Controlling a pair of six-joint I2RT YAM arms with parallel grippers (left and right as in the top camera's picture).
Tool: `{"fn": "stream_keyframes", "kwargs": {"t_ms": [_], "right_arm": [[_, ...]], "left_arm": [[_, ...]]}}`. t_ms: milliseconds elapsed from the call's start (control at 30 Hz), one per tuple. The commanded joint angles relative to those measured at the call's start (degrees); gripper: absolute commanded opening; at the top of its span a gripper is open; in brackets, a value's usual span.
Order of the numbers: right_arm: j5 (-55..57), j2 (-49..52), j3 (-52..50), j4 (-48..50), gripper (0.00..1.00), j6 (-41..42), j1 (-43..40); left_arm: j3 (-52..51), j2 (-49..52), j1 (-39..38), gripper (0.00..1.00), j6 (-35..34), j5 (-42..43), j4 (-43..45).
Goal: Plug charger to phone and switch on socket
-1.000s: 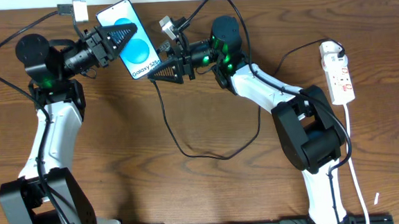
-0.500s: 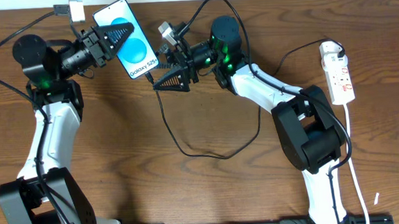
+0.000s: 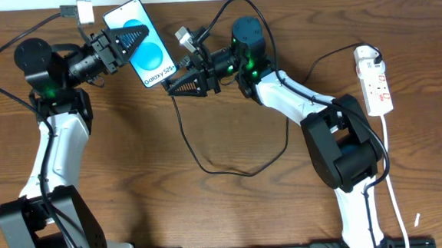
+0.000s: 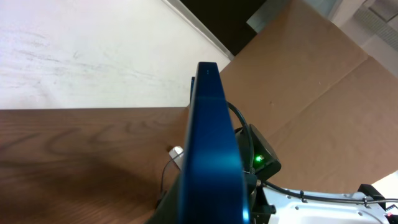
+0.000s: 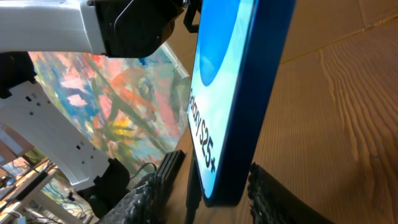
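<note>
My left gripper (image 3: 131, 36) is shut on the phone (image 3: 155, 59), holding it above the back of the table, blue screen up. In the left wrist view the phone (image 4: 211, 149) shows edge-on. My right gripper (image 3: 171, 81) is open at the phone's lower end. In the right wrist view the phone (image 5: 236, 93) stands between the fingers (image 5: 149, 199) with a gap on each side. The charger's black plug (image 5: 193, 186) sits against that lower end; I cannot tell whether it is seated. The charger cable (image 3: 208, 169) loops over the table. The socket (image 3: 375, 80) lies far right.
The socket's white cord (image 3: 389, 175) runs down the right edge of the wooden table (image 3: 172, 211). A small white camera (image 3: 87, 9) with a black lead is mounted on the left gripper. Thick robot cables arch over the right arm (image 3: 280, 89).
The phone has stayed put in the left gripper. The right gripper dipped and came back up to the phone's lower end, its fingers spreading, then narrowing.
</note>
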Motion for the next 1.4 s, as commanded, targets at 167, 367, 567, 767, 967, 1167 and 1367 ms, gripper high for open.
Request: {"fn": "stream_keyframes", "kwargs": {"t_ms": [167, 367, 567, 767, 967, 1167, 1367], "right_arm": [[-0.5, -0.8, 0.8, -0.3, 0.33, -1.1, 1.0], [-0.5, -0.8, 0.8, -0.3, 0.17, -1.4, 1.1], [-0.5, -0.8, 0.8, -0.3, 0.01, -1.3, 1.1], [-0.5, -0.8, 0.8, -0.3, 0.01, -1.4, 1.1], [-0.5, -0.8, 0.8, -0.3, 0.01, -1.3, 1.1], [-0.5, -0.8, 0.8, -0.3, 0.01, -1.2, 1.1], [-0.3, -0.8, 0.8, -0.3, 0.01, -0.4, 1.1]], "left_arm": [[0.5, -1.1, 0.2, 0.07, -0.3, -1.6, 0.6], [0.5, -1.1, 0.2, 0.08, -0.3, -1.6, 0.6], [0.5, -1.1, 0.2, 0.07, -0.3, -1.6, 0.6], [0.5, -1.1, 0.2, 0.08, -0.3, -1.6, 0.6], [0.5, -1.1, 0.2, 0.08, 1.0, -0.6, 0.6], [0.5, -1.1, 0.2, 0.08, 3.3, 1.5, 0.5], [0.5, -1.0, 0.2, 0.07, 3.5, 2.8, 0.6]]}}
